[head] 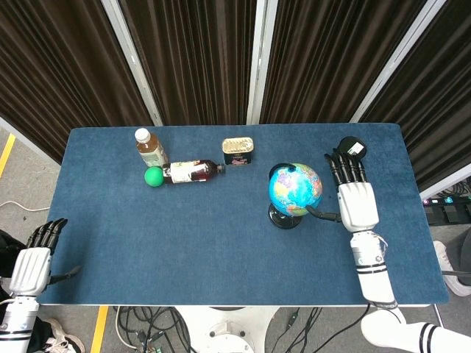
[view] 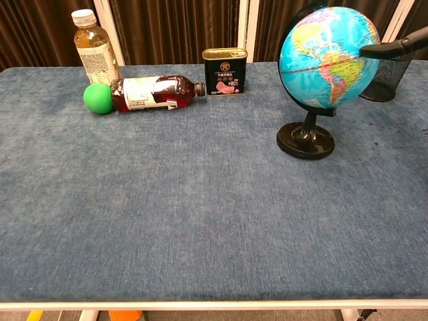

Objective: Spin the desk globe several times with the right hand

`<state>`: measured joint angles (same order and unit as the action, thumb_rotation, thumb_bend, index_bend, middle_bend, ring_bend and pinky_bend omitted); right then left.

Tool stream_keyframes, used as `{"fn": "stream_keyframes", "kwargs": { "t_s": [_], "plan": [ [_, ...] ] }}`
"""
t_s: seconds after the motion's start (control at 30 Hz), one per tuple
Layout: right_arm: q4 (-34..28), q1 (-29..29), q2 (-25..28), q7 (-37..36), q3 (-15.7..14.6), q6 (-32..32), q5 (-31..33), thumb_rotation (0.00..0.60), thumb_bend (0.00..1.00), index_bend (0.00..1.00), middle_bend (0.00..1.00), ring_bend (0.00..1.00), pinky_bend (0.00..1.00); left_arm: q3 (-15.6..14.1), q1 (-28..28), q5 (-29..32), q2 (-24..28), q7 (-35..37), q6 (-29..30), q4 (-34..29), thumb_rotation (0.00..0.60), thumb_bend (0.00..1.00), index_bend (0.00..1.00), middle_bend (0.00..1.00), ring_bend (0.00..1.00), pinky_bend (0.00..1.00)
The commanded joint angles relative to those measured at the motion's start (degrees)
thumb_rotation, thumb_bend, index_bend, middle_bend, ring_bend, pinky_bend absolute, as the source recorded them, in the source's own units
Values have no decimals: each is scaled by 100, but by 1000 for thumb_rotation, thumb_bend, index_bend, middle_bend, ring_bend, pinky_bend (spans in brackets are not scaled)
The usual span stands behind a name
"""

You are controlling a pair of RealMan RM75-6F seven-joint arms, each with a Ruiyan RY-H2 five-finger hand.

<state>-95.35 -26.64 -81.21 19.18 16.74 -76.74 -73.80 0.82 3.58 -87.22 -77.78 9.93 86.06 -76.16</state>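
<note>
The desk globe point(head: 296, 188) stands on its black round base point(head: 284, 218) right of the table's middle. In the chest view the globe point(view: 327, 56) leans on its black arc above the base point(view: 305, 140). My right hand point(head: 357, 203) hovers flat just right of the globe, fingers spread and pointing to the far edge, holding nothing. One dark finger point(view: 398, 47) reaches in from the right and its tip meets the globe's right side. My left hand point(head: 33, 262) hangs off the table's near left corner, fingers straight, empty.
A black mesh pen holder point(head: 351, 151) stands just beyond my right hand's fingertips. A black tin point(head: 238, 151) sits behind the globe to the left. Further left are an upright tea bottle point(head: 150, 147), a lying red bottle point(head: 191, 171) and a green ball point(head: 153, 176).
</note>
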Motion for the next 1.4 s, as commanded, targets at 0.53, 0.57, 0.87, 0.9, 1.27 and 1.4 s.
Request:
{"fn": "stream_keyframes", "kwargs": {
  "t_s": [0.53,0.57,0.87,0.9,1.27,1.4],
  "plan": [
    [404,-58,300,-389,262,200,488,416,0,0,0,0,0,14,-1,22,43,-117,-1,-111,600,74,70,77,40,94],
    [354,-16,334,-465,248,129,428,416,0,0,0,0,0,13,4,23,43,-121,-12,-114,600,74,69,77,40,94],
    [-285,421,660,-883,-324,-410,-579,415,0,0,0,0,0,11,26,-9,34,-156,-17,-137,600,74,69,77,40,94],
    [-325,430,641,-867,-411,-412,-699,415,0,0,0,0,0,7,32,-21,30,-167,-21,-142,600,75,69,77,40,94],
    [-110,69,-77,-594,-405,-62,-713,415,0,0,0,0,0,11,17,7,32,-145,-13,-116,600,75,70,77,40,95],
    [-14,-40,-254,-406,-315,-11,-608,415,0,0,0,0,0,6,8,18,12,-76,-18,-58,600,74,70,77,40,94]
  ]
}}
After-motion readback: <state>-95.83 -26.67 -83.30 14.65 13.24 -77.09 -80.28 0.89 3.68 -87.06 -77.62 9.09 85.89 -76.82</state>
